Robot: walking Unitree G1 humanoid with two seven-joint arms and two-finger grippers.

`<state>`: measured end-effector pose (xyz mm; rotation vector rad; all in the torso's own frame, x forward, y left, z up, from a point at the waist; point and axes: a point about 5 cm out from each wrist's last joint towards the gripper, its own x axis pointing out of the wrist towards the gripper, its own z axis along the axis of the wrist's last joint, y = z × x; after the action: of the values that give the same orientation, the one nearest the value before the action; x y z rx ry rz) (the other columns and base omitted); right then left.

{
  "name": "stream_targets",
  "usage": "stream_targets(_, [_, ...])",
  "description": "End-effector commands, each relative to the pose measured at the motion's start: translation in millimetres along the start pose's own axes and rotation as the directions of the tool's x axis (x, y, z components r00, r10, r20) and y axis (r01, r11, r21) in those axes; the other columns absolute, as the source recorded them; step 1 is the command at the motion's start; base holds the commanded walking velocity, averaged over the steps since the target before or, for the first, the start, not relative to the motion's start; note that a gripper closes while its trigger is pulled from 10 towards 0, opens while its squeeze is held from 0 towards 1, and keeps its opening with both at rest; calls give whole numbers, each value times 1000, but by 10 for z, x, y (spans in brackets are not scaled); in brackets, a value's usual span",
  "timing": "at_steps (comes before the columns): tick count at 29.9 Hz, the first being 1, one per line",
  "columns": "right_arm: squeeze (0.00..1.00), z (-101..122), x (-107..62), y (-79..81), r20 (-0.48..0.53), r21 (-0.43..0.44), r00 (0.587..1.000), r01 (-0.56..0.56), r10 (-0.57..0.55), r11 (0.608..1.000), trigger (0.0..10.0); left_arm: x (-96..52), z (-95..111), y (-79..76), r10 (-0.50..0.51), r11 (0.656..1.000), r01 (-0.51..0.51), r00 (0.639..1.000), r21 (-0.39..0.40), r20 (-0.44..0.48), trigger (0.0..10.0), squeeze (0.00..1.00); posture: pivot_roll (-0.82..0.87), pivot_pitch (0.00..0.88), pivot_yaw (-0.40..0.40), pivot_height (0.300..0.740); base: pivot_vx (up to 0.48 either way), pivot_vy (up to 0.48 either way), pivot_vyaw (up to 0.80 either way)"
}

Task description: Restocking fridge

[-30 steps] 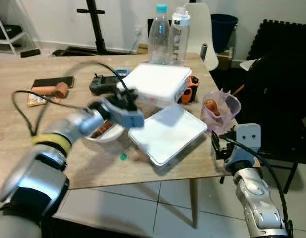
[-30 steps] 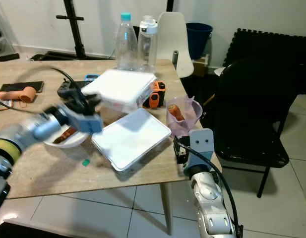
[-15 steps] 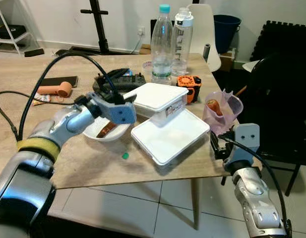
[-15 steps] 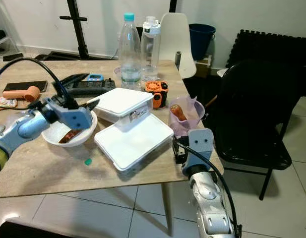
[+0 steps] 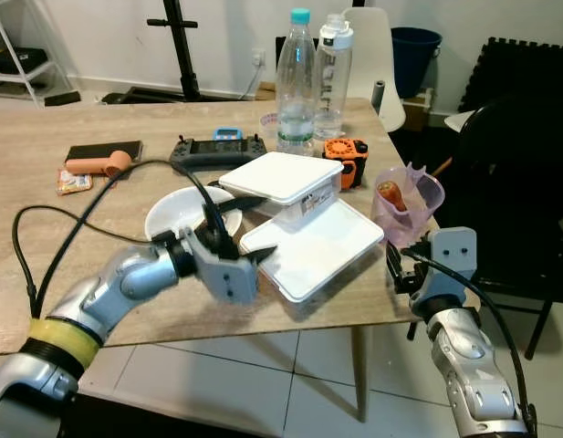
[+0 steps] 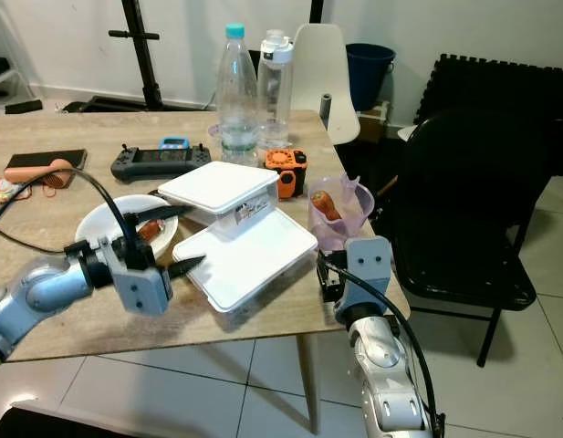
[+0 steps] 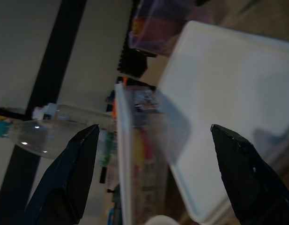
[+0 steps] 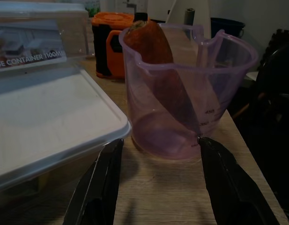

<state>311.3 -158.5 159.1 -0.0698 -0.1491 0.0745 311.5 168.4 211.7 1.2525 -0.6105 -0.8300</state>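
Matt wood table [image 5: 44, 265], translucent purple plastic jug [image 8: 191, 93].

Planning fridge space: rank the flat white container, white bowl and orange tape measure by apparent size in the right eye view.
1. flat white container
2. white bowl, partly hidden by the left arm
3. orange tape measure, smallest though farther away

I saw two white lidded food containers on the wooden table — the larger flat container [image 5: 313, 246] lay near the table's front edge, and the smaller container [image 5: 283, 179] sat partly stacked on its far side, lid closed, label facing front. Beside them stood a purple measuring cup [image 5: 407, 203], upright, a carrot [image 8: 156, 61] leaning inside it.
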Motion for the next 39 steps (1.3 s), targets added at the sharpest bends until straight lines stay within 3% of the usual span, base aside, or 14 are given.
stream_targets(1, [0,-44,-16,-3,-21,6,1000,-2,2,1000,10000,-70,8,-105,-96,995,96,995,6,-12,10000,0,-42,220,-13,736,0,0,0])
stream_targets(8, [0,-22,-4,-14,-17,3,1000,-4,4,1000,10000,-62,38,-346,-257,965,257,967,51,-9,10000,0,-49,223,-15,736,0,0,0])
stream_targets(13, [0,-23,-13,-26,-18,0,1000,1,-1,1000,10000,-68,7,-397,-337,936,339,941,92,-38,10000,0,-54,228,-13,736,0,0,0])
stream_targets(20, [0,-33,-19,-33,-21,0,1000,5,-5,1000,10000,-11,-80,-254,-255,958,264,963,112,-92,10000,0,-46,228,-16,736,0,0,0])
stream_targets(24, [0,-20,5,3,-18,4,1000,-5,5,1000,10000,175,-177,-145,-135,976,157,980,153,-146,10000,0,-51,227,-20,736,0,0,0])
stream_targets(29, [0,-17,9,-3,-17,5,1000,-4,4,1000,10000,211,-225,-173,-149,969,179,973,169,-173,10000,0,-50,228,-22,736,0,0,0])
stream_targets(30, [0,-20,8,-4,-18,4,1000,-4,5,1000,10000,232,-244,-186,-149,969,181,972,170,-183,9176,0,-50,230,-23,736,0,0,0])
stream_targets(31, [0,-22,6,-4,-19,4,1000,-5,5,1000,10000,255,-253,-197,-146,970,178,972,165,-185,6431,0,-54,231,-23,736,0,0,0])
stream_targets(32, [0,-21,6,-7,-19,4,1000,-3,3,1000,10000,279,-247,-205,-148,971,177,973,159,-179,1843,0,-57,232,-21,736,0,0,0])
stream_targets(33, [0,-21,6,-7,-19,4,1000,-3,3,1000,10000,279,-247,-205,-148,971,177,973,159,-179,1843,0,-57,232,-21,736,0,0,0])
stream_targets(34, [0,-18,6,-10,-18,4,1000,-1,1,1000,10000,292,-237,-210,-150,972,177,974,153,-170,0,0,-56,233,-20,736,0,0,0])
stream_targets(39, [0,-16,4,-17,-18,3,1000,3,-3,1000,10000,286,-228,-212,-154,971,178,976,158,-153,0,0,-55,233,-17,736,0,0,0])
